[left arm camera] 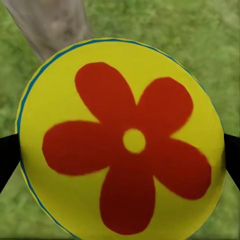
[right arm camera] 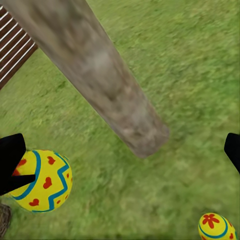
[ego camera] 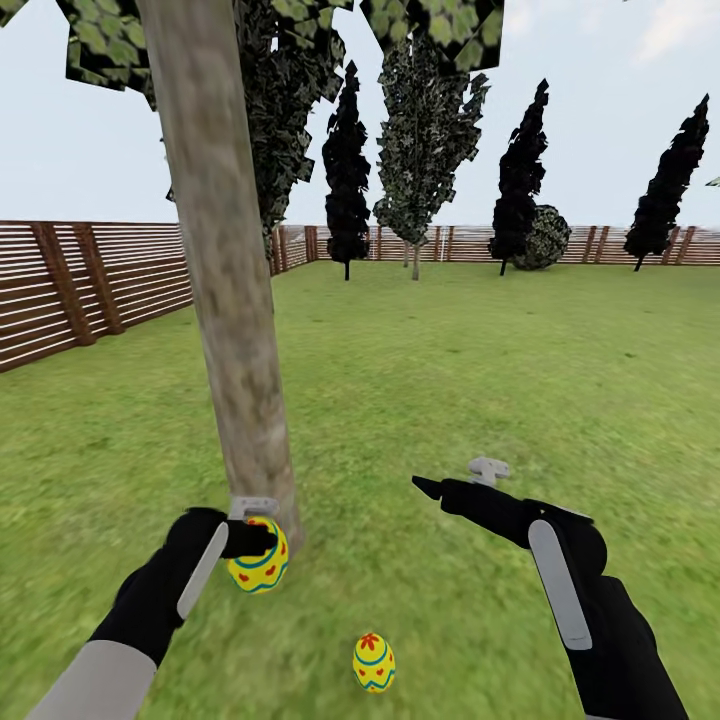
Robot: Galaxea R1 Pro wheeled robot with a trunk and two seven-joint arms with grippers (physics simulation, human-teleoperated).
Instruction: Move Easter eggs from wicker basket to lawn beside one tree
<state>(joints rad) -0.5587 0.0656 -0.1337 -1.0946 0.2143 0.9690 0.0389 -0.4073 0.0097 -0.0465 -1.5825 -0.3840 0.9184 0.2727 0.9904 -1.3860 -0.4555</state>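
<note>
Closest to me, on the lawn (ego camera: 480,380) between my two arms, one Easter egg (ego camera: 374,662) already lies on the grass, a short way from the foot of the tree (ego camera: 225,300). Just beyond it my left gripper (ego camera: 258,545) is clamped around a second egg (ego camera: 258,562), carried low and right beside the base of the trunk; in the left wrist view its red flower fills the frame, with a dark finger pressed to either side. My right gripper (ego camera: 455,485) hangs above the grass with its fingers spread wide and nothing between them. I judge I am partway through the placing step: one egg is down, and this one needs lowering onto the grass near the trunk before I let go, gently enough that it does not roll off. Whether a third egg waits in the basket I cannot tell from here. Farther off stand the slatted fence (ego camera: 90,290) and a row of dark cypress-like trees (ego camera: 347,170). I can read no writing or labels anywhere.
</note>
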